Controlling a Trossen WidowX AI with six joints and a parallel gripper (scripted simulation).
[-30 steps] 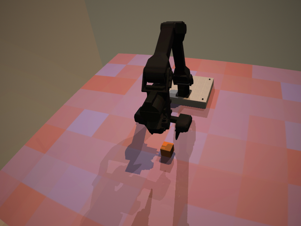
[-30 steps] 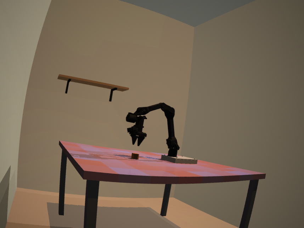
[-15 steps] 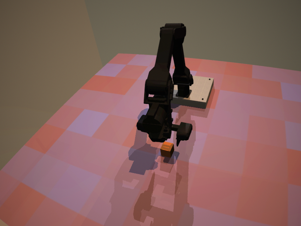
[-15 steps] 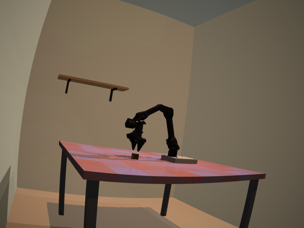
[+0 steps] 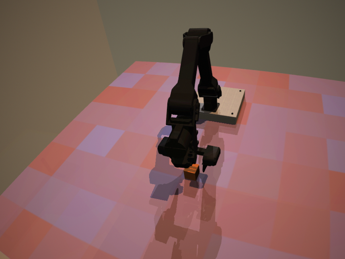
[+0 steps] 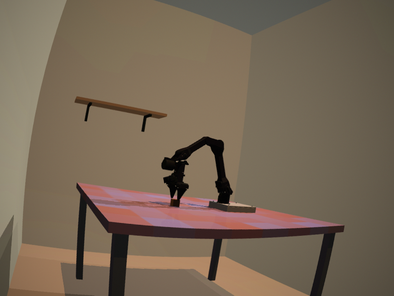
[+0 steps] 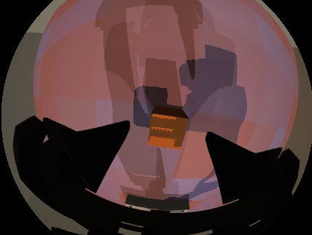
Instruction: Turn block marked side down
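A small orange block (image 5: 191, 172) (image 6: 173, 202) (image 7: 167, 130) rests on the checkered table (image 5: 83, 139) (image 6: 190, 223). In the wrist view, dark lines show on the face turned up toward the camera. My gripper (image 6: 177, 197) (image 7: 168, 130) points straight down over the block and is open wide and empty. Its fingertips hang just above the table, one on each side of the block, and are not touching it. In the top view only the right finger shows; the wrist body hides the left one.
The arm's wooden base plate (image 5: 234, 103) (image 6: 235, 207) lies behind the block toward the table's back. A wall shelf (image 6: 121, 107) hangs high on the wall, far from the arm. The table's left edge runs well clear of the side wall.
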